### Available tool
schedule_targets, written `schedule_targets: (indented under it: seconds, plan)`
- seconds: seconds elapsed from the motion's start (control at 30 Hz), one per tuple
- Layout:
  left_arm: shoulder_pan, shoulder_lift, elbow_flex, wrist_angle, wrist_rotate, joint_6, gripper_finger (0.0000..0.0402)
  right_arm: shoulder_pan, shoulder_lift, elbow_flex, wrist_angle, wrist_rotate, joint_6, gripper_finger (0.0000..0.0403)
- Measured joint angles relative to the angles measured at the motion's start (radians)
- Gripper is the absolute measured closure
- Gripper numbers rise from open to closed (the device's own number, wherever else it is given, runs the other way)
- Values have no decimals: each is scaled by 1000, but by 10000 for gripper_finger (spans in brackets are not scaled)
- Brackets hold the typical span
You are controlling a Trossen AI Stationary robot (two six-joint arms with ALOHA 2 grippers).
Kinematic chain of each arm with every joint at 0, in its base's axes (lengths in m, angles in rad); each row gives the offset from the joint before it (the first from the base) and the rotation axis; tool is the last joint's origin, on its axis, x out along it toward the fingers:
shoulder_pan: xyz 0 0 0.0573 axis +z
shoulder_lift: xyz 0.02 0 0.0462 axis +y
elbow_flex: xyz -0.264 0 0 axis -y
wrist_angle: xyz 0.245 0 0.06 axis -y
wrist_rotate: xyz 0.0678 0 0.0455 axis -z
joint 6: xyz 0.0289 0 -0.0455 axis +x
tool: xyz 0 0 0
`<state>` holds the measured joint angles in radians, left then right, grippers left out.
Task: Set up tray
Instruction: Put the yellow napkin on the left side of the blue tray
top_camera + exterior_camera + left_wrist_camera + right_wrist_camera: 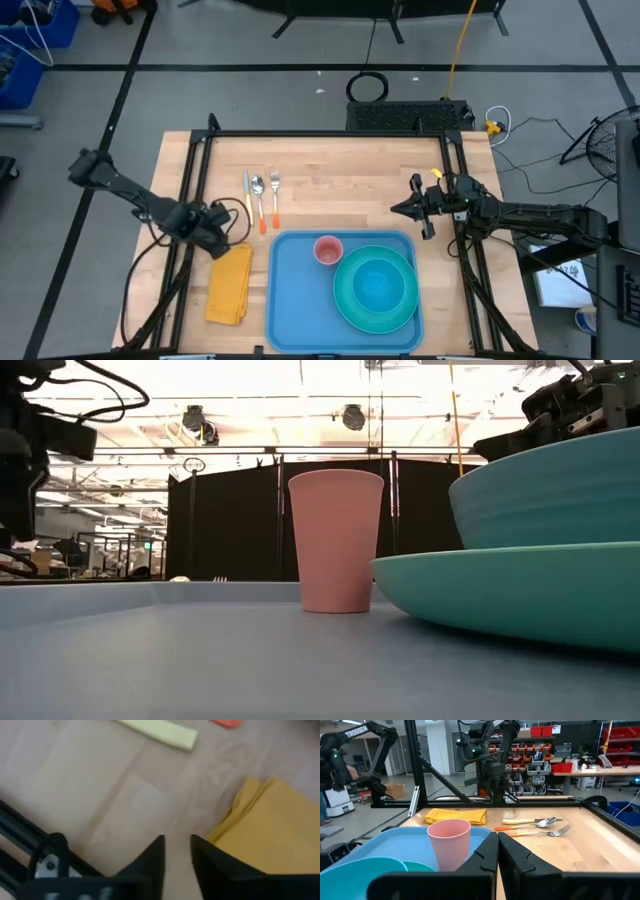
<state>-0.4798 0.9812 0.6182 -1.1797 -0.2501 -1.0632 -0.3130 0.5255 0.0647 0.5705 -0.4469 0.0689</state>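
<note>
left gripper (222, 240), fingers slightly parted and empty, hovers at the far end of the yellow napkin (230, 285), which lies just left of the tray (300, 300), long axis parallel. right gripper (413, 210), closed and empty, waits beyond the tray's far right corner.

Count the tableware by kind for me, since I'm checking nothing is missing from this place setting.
Tray: 1
Plate: 1
Bowl: 1
Cup: 1
Napkin: 1
Knife: 1
Spoon: 1
Fork: 1
Total: 8
</note>
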Motion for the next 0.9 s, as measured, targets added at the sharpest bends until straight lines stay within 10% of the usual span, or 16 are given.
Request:
schedule_targets:
  seconds: [0.43, 0.9]
  plan:
    - [-10, 79, -14, 121, 159, 41, 90, 0, 0, 0, 2, 0, 16, 403]
    - [35, 137, -104, 211, 147, 29, 46, 0, 0, 0, 2, 0, -2, 403]
